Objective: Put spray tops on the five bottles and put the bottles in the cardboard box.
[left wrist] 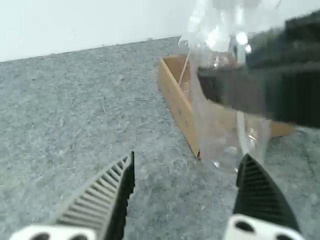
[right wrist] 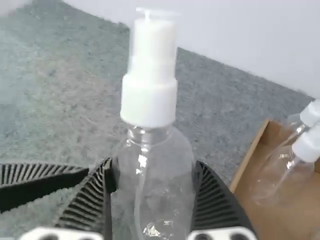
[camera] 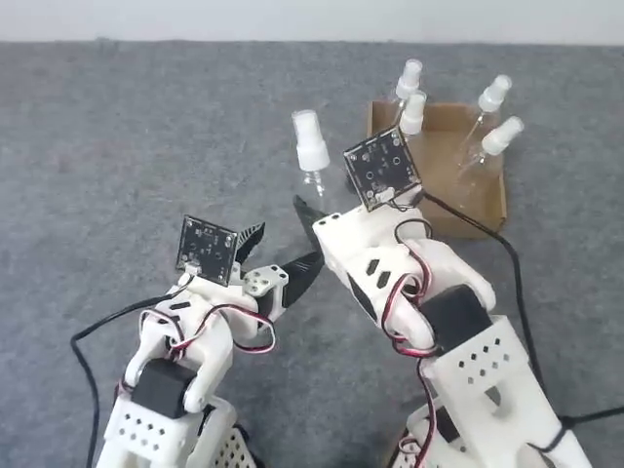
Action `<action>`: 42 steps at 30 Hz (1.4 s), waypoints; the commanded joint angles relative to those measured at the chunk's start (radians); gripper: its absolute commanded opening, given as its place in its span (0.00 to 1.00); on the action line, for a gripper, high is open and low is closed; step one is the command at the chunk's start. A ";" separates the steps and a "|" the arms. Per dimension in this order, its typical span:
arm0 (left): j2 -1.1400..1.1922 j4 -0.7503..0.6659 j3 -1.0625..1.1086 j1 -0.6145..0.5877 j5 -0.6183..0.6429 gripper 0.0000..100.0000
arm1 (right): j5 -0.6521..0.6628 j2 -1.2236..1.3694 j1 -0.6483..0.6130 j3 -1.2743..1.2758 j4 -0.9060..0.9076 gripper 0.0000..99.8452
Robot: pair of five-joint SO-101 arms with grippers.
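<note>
A clear bottle (camera: 314, 175) with a white spray top (camera: 310, 136) is held upright in the air just left of the cardboard box (camera: 487, 210). My right gripper (camera: 322, 210) is shut on its body; the right wrist view has the bottle (right wrist: 155, 170) between the two black fingers (right wrist: 92, 200), its spray top (right wrist: 150, 80) fitted. My left gripper (camera: 280, 252) hangs open close to the bottle's left, nothing between its fingers (left wrist: 112, 192). From the left wrist, the bottle (left wrist: 225, 125) is ahead with the right gripper's black finger (left wrist: 270, 85) across it. Several capped bottles (camera: 492, 146) stand in the box.
Grey carpet (camera: 127, 146) covers the table, with open room on the left and centre. The box's left wall lies just right of the held bottle. A pale wall runs along the far edge. Cables trail from both arm bases.
</note>
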 commanded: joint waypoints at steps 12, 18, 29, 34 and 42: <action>-0.018 -0.026 0.007 -0.003 0.009 0.30 | 0.014 -0.107 -0.081 -0.018 0.076 0.01; -0.018 -0.026 0.007 -0.003 0.009 0.30 | 0.015 -0.159 -0.079 -0.015 0.131 0.01; -0.018 -0.021 0.008 -0.003 0.009 0.30 | 0.018 -0.153 0.300 -0.029 0.124 0.01; -0.018 -0.025 0.008 -0.003 0.009 0.30 | 0.018 -0.124 0.461 0.008 0.019 0.01; -0.018 -0.021 0.008 -0.003 0.009 0.30 | 0.009 0.134 0.550 0.017 -0.194 0.01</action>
